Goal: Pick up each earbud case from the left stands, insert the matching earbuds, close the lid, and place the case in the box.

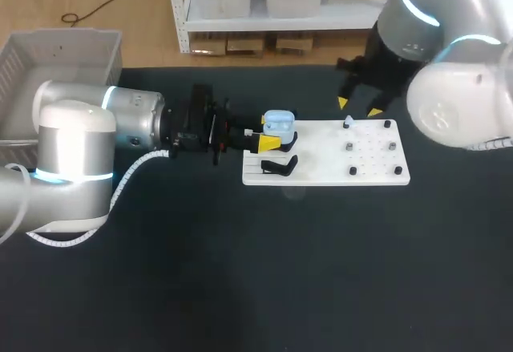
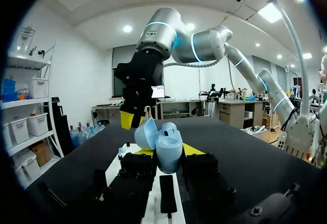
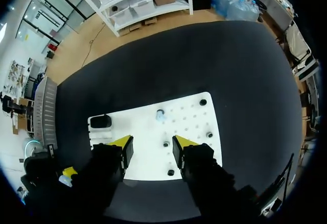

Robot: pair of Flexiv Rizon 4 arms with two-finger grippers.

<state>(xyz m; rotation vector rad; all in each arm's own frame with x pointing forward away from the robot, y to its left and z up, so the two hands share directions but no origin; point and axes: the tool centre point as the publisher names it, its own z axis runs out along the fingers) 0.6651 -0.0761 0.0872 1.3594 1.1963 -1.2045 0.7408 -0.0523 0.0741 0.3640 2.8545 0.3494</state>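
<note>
Left end effector [image 2: 168, 152] is clamped on the open earbud case [image 1: 278, 119], and the part-open right end effector [image 3: 150, 150] hangs just short of the blue earbud [image 3: 160, 115], so it's nearer.

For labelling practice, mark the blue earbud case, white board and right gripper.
blue earbud case [image 2: 168, 155]: left wrist view, body.
white board [image 1: 321, 163]: head view, bare middle.
right gripper [image 3: 152, 147]: right wrist view, between tips.

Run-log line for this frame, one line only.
left gripper: shut on light blue plastic earbud case, lid open | right gripper: open, above flat white board | black stand: on board
</note>
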